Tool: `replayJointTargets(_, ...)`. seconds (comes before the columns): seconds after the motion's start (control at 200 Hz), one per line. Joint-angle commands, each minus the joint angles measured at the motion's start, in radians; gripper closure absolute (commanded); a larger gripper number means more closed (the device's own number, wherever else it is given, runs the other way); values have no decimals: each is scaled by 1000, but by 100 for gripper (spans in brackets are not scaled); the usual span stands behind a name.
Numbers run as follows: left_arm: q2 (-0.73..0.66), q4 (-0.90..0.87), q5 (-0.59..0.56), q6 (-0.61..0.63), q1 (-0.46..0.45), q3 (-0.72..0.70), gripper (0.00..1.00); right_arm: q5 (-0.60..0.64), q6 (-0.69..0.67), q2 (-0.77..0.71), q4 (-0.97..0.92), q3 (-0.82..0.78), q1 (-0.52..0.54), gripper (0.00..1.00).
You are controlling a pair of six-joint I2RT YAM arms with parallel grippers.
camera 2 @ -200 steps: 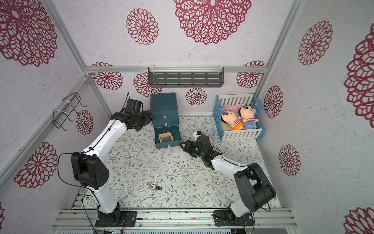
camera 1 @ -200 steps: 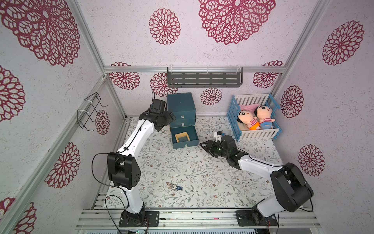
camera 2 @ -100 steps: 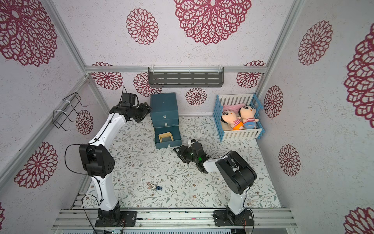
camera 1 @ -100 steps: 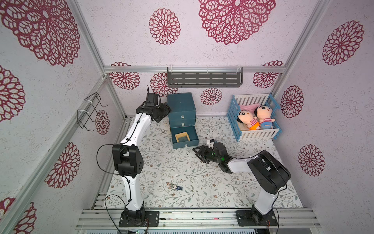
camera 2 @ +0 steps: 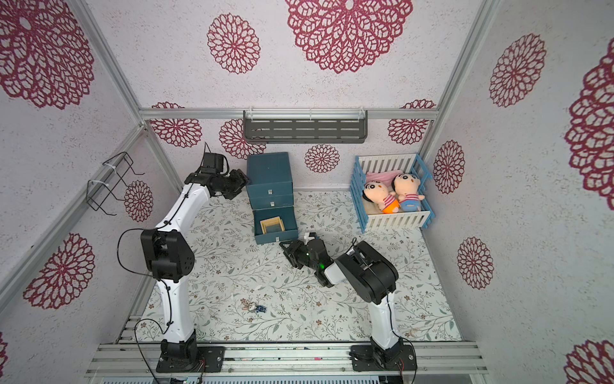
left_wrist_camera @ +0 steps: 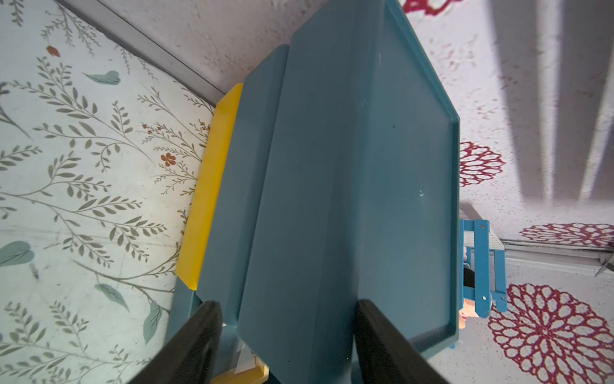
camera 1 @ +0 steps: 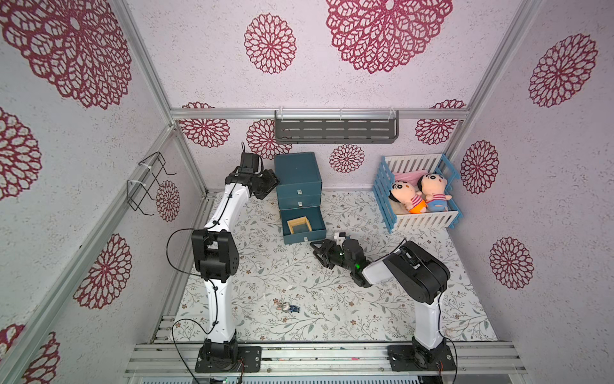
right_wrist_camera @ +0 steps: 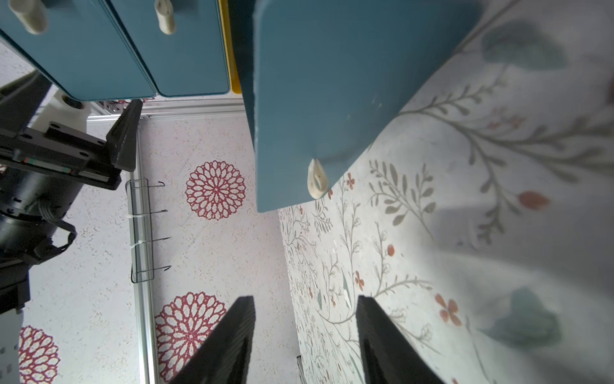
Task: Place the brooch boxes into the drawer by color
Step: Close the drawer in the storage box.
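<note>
hovering at the upper left side of the drawer chest (camera 1: 297, 169), the left gripper (camera 1: 273, 183) stands spread and empty. a yellow-tan brooch box (camera 1: 300, 224) lies flat in the pulled-out bottom drawer (camera 1: 304, 236). just right of its front, the right gripper (camera 1: 317, 254) hangs low over the mat (camera 1: 265, 276), fingers parted, holding nothing.

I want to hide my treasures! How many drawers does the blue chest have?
3, stacked in the blue chest: top drawer shut, middle drawer shut, bottom drawer pulled out with a yellow frame inside. None looks hidden.
</note>
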Motion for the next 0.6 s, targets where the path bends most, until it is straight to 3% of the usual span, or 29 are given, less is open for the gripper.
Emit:
replayJointTargets(0.0, 29, -24, -4, 13, 6, -22, 37, 63, 31, 30, 85, 57, 6, 46)
replayJointTargets(0.175, 30, -21, 2, 7, 6, -26, 43, 97, 46, 90, 56, 123, 15, 50)
replayJointTargets(0.595, 36, -12, 25, -12, 2, -40, 47, 156, 82, 197, 39, 216, 36, 55)
